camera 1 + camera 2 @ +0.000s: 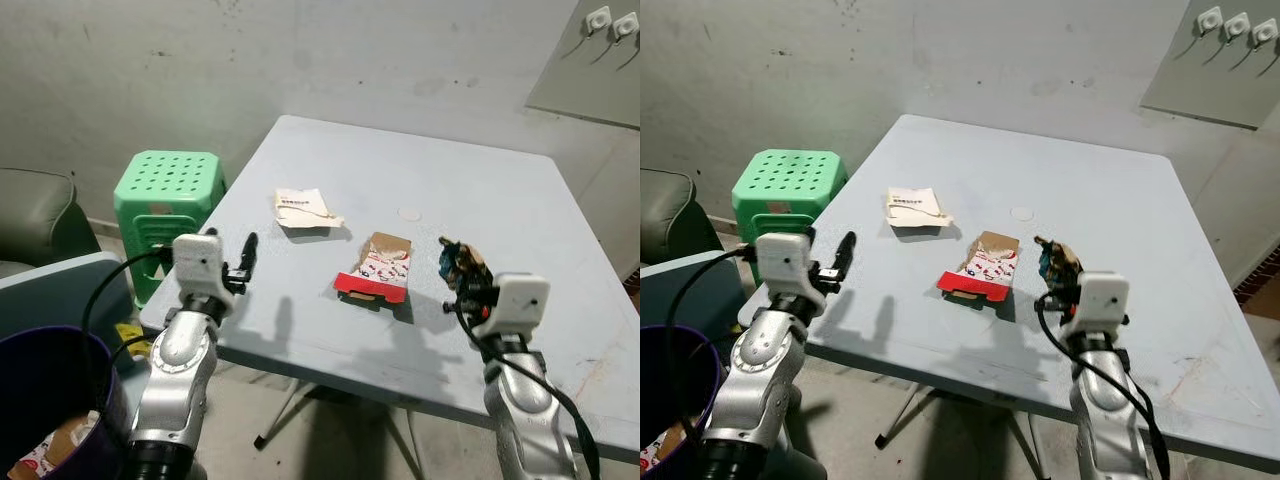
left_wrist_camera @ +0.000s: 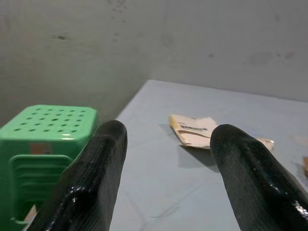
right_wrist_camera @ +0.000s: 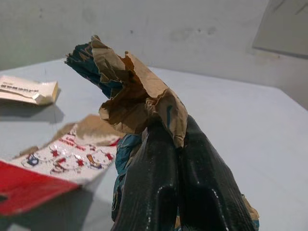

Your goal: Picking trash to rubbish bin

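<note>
Above the grey square table [image 1: 520, 220], a crumpled brown-and-blue paper wrapper [image 3: 127, 91] is pinched by the closed right gripper [image 3: 175, 139]. Fingers of the left gripper [image 2: 166, 144] are held apart, nothing between them.

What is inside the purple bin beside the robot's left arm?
The purple bin holds at least one piece of printed cardboard near its bottom. The rim and the frame edge hide the rest of the inside.

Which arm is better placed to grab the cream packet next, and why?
Left. Its tool is open, empty and nearest the packet; the right tool is shut on a wrapper.
</note>
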Controlling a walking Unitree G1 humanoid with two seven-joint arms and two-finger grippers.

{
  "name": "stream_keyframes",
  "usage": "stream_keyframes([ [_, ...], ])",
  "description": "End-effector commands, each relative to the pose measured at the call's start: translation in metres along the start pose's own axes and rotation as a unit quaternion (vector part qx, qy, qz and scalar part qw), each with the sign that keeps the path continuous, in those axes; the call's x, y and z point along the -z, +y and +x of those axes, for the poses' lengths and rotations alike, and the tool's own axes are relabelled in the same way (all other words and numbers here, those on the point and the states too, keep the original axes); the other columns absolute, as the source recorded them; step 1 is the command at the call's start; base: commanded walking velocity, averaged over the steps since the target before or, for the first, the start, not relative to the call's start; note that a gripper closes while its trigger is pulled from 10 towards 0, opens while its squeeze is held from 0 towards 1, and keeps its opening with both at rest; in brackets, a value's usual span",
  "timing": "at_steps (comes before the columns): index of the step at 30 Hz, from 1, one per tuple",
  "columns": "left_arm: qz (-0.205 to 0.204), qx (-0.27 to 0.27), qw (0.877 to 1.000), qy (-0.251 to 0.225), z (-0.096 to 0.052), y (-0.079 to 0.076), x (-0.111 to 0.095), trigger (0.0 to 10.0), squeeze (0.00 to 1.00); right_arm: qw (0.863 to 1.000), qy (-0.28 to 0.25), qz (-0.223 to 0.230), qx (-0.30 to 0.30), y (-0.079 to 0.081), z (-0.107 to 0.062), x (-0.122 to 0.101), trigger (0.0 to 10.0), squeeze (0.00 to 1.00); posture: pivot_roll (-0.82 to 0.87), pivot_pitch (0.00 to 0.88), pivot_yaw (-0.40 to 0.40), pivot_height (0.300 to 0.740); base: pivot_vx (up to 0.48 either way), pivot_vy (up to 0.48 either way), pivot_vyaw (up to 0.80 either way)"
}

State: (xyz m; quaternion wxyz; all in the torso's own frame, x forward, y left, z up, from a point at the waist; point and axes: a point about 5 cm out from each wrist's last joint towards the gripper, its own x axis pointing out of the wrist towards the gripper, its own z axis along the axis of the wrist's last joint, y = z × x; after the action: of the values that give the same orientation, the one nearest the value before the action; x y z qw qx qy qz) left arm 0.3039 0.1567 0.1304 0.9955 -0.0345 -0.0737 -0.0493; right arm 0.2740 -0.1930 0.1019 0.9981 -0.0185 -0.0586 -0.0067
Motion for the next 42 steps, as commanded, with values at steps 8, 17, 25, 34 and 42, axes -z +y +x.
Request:
stream_keyframes([
  [8, -0.003, -0.011, 0.999, -0.031, -0.0014, 0.0057, -0.0079, 10.0, 0.00, 1.000, -0.022, -0.007, 0.008, -0.0006, 0.0045, -0.0113, 10.0, 0.00, 0.07, 0.000, -0.062, 0.740, 0.000, 0.000, 0.00],
  [17, 0.007, -0.006, 0.999, -0.038, 0.0021, 0.0032, -0.0116, 10.0, 0.00, 1.000, -0.015, -0.006, 0.008, 0.0012, 0.0070, -0.0105, 10.0, 0.00, 0.07, 0.000, -0.059, 0.740, 0.000, 0.000, 0.71],
  [25, 0.003, -0.007, 1.000, -0.030, 0.0040, 0.0046, -0.0109, 10.0, 0.00, 1.000, -0.011, 0.000, 0.009, 0.0016, 0.0072, -0.0091, 10.0, 0.00, 0.07, 0.000, -0.054, 0.740, 0.000, 0.000, 0.80],
  [34, -0.003, -0.009, 1.000, -0.023, 0.0068, 0.0045, -0.0108, 10.0, 0.00, 1.000, -0.010, 0.003, 0.007, 0.0023, 0.0074, -0.0094, 10.0, 0.00, 0.07, 0.000, -0.058, 0.740, 0.000, 0.261, 0.80],
  [42, -0.002, -0.012, 1.000, -0.013, 0.0074, 0.0028, -0.0083, 10.0, 0.00, 1.000, -0.008, 0.001, 0.006, 0.0017, 0.0073, -0.0096, 10.0, 0.00, 0.07, 0.000, -0.064, 0.740, 0.000, 0.000, 0.80],
])
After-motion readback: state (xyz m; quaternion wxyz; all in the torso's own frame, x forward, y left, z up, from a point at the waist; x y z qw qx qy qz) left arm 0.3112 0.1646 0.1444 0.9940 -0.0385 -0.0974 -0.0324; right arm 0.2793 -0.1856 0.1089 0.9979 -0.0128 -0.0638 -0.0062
